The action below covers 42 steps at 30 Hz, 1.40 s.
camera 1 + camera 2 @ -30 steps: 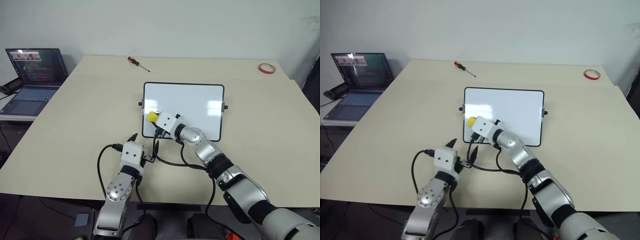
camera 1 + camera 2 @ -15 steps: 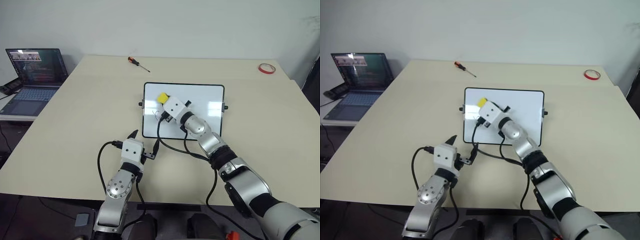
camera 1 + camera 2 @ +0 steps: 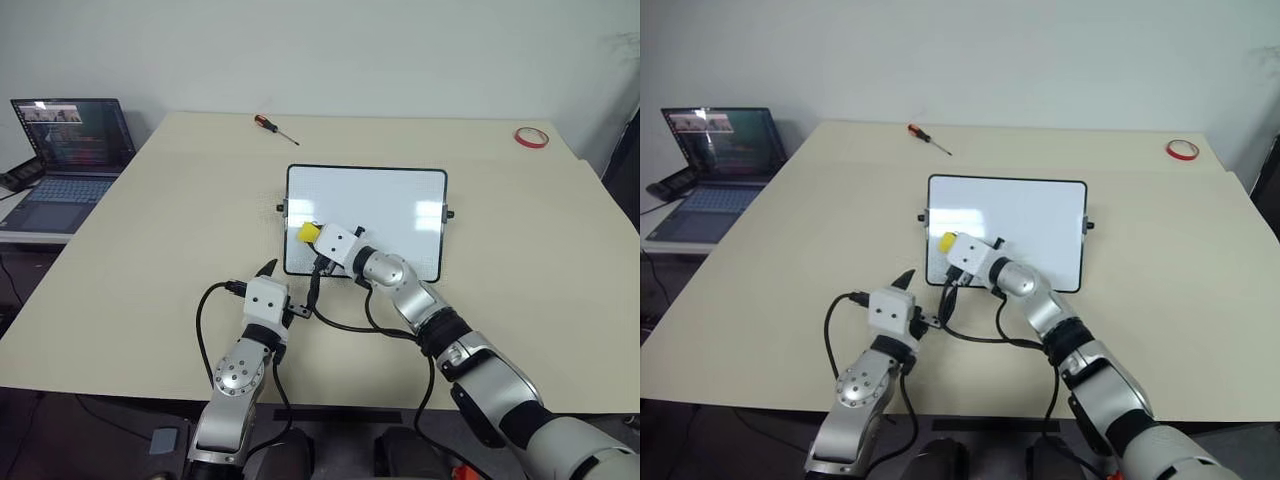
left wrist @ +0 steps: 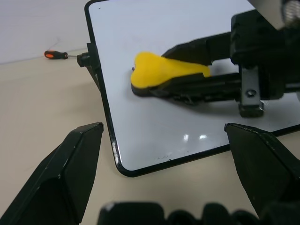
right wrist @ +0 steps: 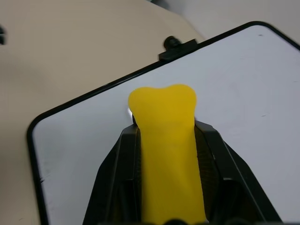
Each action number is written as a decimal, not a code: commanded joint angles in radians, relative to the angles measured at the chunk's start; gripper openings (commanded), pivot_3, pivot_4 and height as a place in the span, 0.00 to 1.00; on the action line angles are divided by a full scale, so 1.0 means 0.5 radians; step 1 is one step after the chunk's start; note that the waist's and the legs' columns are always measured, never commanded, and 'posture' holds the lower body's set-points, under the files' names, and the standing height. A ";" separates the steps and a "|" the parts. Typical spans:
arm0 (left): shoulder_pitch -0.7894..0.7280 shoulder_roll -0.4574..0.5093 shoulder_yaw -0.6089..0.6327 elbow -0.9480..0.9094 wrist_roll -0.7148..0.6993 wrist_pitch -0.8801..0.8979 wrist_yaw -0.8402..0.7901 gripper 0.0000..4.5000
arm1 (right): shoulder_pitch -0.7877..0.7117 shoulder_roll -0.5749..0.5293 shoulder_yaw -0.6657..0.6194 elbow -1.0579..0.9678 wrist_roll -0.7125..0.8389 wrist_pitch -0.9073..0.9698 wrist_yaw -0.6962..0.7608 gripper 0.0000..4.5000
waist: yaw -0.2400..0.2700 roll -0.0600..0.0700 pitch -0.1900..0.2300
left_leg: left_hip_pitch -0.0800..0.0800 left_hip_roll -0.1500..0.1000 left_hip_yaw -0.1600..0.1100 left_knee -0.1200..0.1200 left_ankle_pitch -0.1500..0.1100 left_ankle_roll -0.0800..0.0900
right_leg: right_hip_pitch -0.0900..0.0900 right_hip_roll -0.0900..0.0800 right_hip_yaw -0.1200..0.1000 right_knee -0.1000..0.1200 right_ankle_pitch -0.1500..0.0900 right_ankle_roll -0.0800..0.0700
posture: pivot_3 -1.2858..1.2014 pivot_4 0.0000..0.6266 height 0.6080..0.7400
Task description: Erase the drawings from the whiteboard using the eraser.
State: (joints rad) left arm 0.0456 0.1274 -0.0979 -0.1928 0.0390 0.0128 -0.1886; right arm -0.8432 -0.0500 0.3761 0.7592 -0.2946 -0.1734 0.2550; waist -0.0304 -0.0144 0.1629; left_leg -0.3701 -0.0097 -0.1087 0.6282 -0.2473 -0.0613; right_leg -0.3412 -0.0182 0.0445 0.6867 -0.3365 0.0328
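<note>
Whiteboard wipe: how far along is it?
Done: the eraser is picked up, and the whiteboard looks white with no clear marks in the head views. In hand: the right gripper is shut on the eraser, pressing it on the board's left part. Left: I cannot rule out faint marks under the eraser. The left gripper hovers open off the board's near edge.

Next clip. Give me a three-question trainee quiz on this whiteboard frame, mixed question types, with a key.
1. True or false: the right gripper is shut on the eraser.
2. Which lies on the table's far right corner? A) screwdriver B) red tape ring C) laptop
3. Fill in: the left gripper is ___, facing the whiteboard's near corner.

Key: 1 true; 2 B; 3 open.
</note>
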 commanded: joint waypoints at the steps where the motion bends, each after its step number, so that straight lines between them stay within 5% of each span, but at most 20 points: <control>1: -0.017 -0.003 -0.006 -0.038 -0.013 -0.051 -0.007 1.00 | -0.064 -0.063 -0.158 0.103 -0.004 0.035 -0.241 0.27 | 0.004 0.001 0.001 | 0.000 0.000 -0.001 0.000 0.000 0.000 | 0.000 0.000 0.000 -0.001 0.000 0.000 | 0.52 0.24 1.00; 8: -0.047 0.001 -0.005 -0.016 -0.018 -0.052 -0.014 1.00 | -0.114 -0.068 -0.207 0.164 -0.008 0.012 -0.394 0.27 | 0.003 0.002 0.002 | -0.012 0.000 -0.004 -0.001 0.000 0.000 | -0.005 0.000 -0.001 -0.010 0.001 -0.001 | 0.52 0.24 1.00; 26: -0.075 -0.007 -0.006 0.005 -0.013 -0.051 -0.029 1.00 | 0.105 -0.081 0.008 -0.008 -0.014 0.054 0.360 0.27 | -0.006 0.003 0.002 | -0.011 0.000 -0.003 -0.004 0.000 0.000 | -0.004 0.000 -0.001 -0.011 0.001 0.000 | 0.52 0.24 1.00; 34: -0.091 -0.017 -0.008 0.028 -0.009 -0.060 -0.028 1.00 | -0.006 -0.112 -0.022 0.058 -0.030 0.038 0.344 0.27 | -0.006 0.003 0.003 | -0.011 0.000 -0.004 -0.003 0.000 0.000 | -0.004 0.000 -0.001 -0.011 0.001 0.000 | 0.52 0.24 1.00; 42: -0.087 -0.023 -0.014 0.030 -0.005 -0.062 -0.027 1.00 | -0.190 -0.119 -0.080 0.204 -0.070 0.093 0.026 0.27 | 0.001 0.005 0.004 | -0.011 0.000 -0.005 -0.002 0.001 -0.001 | -0.004 0.000 -0.002 -0.011 0.001 -0.001 | 0.52 0.24 1.00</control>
State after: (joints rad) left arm 0.0110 0.1193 -0.1022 -0.1588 0.0397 0.0092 -0.2066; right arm -0.9244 -0.0764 0.3790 0.8080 -0.3126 -0.1871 0.3214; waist -0.0301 -0.0121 0.1651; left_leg -0.3757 -0.0097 -0.1113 0.6271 -0.2469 -0.0617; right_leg -0.3432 -0.0184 0.0438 0.6811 -0.3361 0.0325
